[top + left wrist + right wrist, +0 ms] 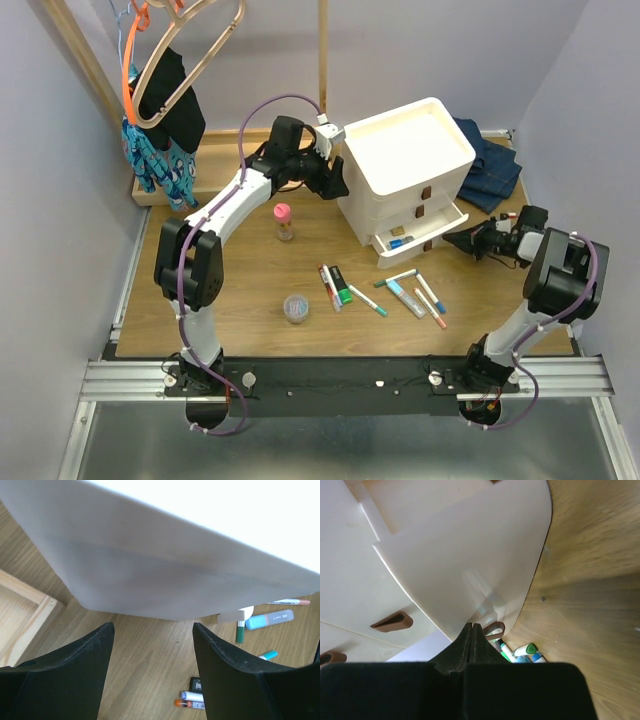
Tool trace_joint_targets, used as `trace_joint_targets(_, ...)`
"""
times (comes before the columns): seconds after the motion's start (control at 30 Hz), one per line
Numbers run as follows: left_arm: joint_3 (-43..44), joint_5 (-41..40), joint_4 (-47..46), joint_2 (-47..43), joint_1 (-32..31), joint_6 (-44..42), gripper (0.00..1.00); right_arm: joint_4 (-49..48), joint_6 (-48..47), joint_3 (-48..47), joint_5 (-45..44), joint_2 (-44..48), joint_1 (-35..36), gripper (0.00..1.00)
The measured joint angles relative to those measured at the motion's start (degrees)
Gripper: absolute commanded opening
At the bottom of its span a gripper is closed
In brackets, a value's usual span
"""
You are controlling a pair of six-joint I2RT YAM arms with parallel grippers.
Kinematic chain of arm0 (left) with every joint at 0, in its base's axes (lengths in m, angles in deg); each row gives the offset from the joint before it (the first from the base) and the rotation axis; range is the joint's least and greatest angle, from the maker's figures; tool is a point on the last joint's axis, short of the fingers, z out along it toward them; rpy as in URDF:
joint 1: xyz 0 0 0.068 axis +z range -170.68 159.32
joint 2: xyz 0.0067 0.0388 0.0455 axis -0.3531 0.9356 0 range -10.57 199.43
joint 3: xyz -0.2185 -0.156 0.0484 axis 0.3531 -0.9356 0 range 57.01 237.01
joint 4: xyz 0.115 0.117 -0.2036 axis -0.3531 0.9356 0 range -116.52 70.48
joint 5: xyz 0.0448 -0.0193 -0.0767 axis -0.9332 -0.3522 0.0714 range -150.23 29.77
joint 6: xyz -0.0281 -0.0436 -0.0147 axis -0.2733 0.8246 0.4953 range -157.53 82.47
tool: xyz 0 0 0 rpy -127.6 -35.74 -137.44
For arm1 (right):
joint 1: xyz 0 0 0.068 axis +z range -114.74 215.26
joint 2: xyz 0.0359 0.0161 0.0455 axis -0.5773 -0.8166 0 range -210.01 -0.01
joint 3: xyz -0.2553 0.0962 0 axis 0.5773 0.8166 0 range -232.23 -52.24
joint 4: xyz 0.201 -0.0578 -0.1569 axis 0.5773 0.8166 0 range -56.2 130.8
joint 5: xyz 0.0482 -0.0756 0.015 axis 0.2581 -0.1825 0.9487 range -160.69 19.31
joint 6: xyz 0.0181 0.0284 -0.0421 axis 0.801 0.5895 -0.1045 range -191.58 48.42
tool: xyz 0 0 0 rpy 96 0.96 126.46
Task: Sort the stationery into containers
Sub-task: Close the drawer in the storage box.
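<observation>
Both empty: left claw [152, 672] wide open, right claw [471, 632] shut by the open bottom drawer [425, 240]; next, push the drawer shut.

white drawer unit [386, 200], bottom drawer [428, 240] open, markers [367, 301] scattered

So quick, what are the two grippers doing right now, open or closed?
Left gripper: open, empty, beside the drawer unit.
Right gripper: shut, tips at a brown pull tab.

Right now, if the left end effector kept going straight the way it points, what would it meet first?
The side wall of the white drawer unit, right ahead of the open left end effector; how close is hard to judge.
</observation>
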Motion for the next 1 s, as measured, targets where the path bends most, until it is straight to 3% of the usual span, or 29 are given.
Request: trace_joint_targets(1.0, 0.57, -2.03, 0.48, -0.09, -0.59, -1.38, 0.73, -11.02, 10.05, -6.49, -0.35, -7.89, 10.95, 0.01)
